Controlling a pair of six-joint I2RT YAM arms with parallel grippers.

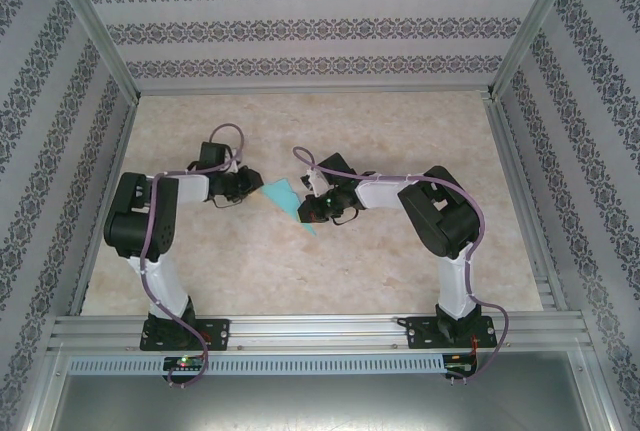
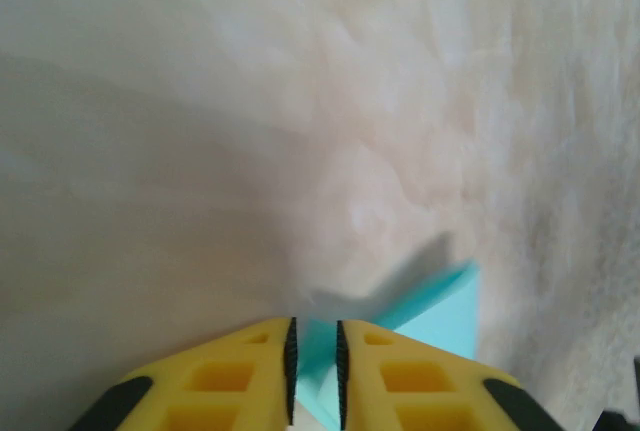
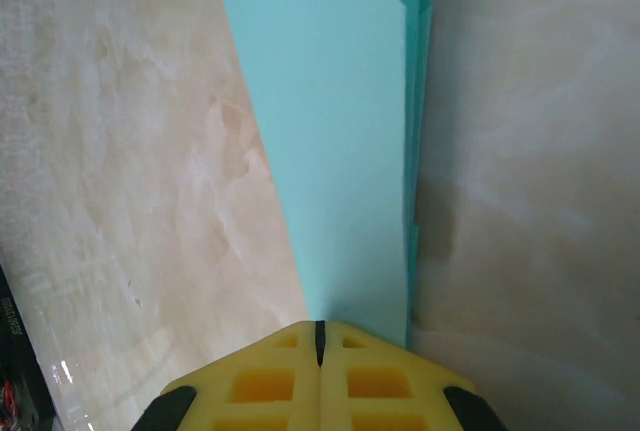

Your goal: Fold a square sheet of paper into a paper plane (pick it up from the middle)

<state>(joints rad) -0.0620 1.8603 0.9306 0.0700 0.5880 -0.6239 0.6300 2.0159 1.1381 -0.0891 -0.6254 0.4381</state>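
The teal paper [image 1: 286,197], folded into a slim pointed shape with layered edges, lies on the table between my two grippers. My left gripper [image 1: 250,189] is at its left end. In the left wrist view its jaws [image 2: 314,371] stand a narrow gap apart, wider than the paper, and a raised teal flap [image 2: 440,313] runs into that gap. My right gripper [image 1: 312,209] is over the paper's right side. In the right wrist view it [image 3: 320,336] is shut, tips down on the long teal strip [image 3: 330,131], whose stacked layers show along the right edge.
The paper rests mid-table on a beige marbled tabletop [image 1: 400,281]. Patterned walls with aluminium rails [image 1: 520,171] close in the sides and back. Both arm bases are bolted to the front rail [image 1: 320,329].
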